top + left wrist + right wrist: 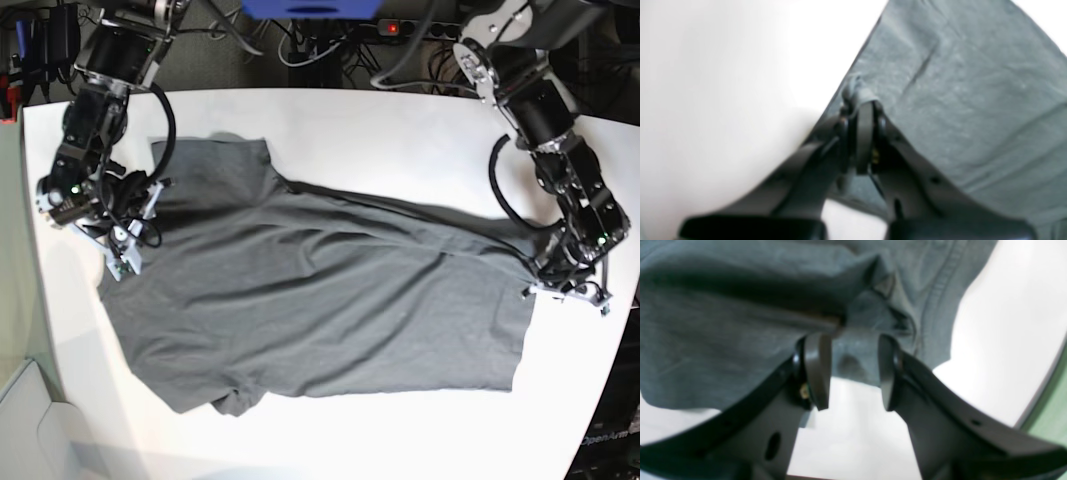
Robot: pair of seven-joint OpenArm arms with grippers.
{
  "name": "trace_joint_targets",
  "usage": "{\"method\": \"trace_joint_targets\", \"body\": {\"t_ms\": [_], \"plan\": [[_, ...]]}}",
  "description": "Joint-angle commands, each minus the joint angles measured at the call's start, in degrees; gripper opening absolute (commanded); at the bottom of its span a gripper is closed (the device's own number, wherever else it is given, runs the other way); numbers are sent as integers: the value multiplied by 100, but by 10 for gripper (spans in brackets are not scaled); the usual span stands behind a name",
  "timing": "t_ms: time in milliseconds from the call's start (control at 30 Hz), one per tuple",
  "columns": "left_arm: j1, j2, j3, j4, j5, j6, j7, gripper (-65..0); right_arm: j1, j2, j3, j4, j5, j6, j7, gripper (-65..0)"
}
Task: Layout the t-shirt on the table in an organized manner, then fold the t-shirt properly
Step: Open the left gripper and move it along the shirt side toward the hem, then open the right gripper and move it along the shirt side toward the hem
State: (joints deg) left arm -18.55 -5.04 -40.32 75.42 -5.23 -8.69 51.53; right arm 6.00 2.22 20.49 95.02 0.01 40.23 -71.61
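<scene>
The dark grey t-shirt [320, 300] lies spread across the white table [400, 130], with long wrinkles running through its middle. My left gripper [537, 287] sits at the shirt's right edge. In the left wrist view it [863, 106] is shut on a small bunched pinch of the t-shirt [973, 100] at its edge. My right gripper [135, 215] is at the shirt's left edge. In the right wrist view it [851, 373] stands open, its pads apart, with folded cloth and a stitched hem of the t-shirt [723, 323] just beyond the tips.
Cables and a power strip [400, 28] run behind the table's far edge. The table's curved edge [1040, 396] lies close to the right gripper, with green floor beyond it. A pale box [30, 430] sits off the near left corner.
</scene>
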Motion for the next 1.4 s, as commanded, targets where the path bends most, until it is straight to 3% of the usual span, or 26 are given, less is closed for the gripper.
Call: {"method": "trace_joint_targets", "body": {"t_ms": [0, 400, 467, 667, 733, 967, 1367], "plan": [[-216, -72, -96, 111, -52, 20, -146, -650, 108, 55, 4, 85, 30, -23, 54, -402], [-339, -81, -219, -416, -52, 47, -146, -627, -68, 29, -40, 120, 30, -23, 10, -401], [-392, -90, -219, -636, -52, 47, -146, -559, -112, 29, -40, 128, 30, -23, 10, -392], [-392, -90, -210, -742, -52, 3, -322, -241, -552, 20, -32, 559, 30, -23, 1, -280], [-392, -90, -210, -751, -52, 3, -436, -195, -727, -94, -40, 867, 30, -23, 1, -272], [-392, -90, -210, -759, -52, 3, -507, -193, -982, -393, -40, 1263, 30, -23, -324, -272], [-365, -90, -210, -759, -17, 3, -507, -193, -1053, -947, -49, 1245, 30, -23, -359, -271]]}}
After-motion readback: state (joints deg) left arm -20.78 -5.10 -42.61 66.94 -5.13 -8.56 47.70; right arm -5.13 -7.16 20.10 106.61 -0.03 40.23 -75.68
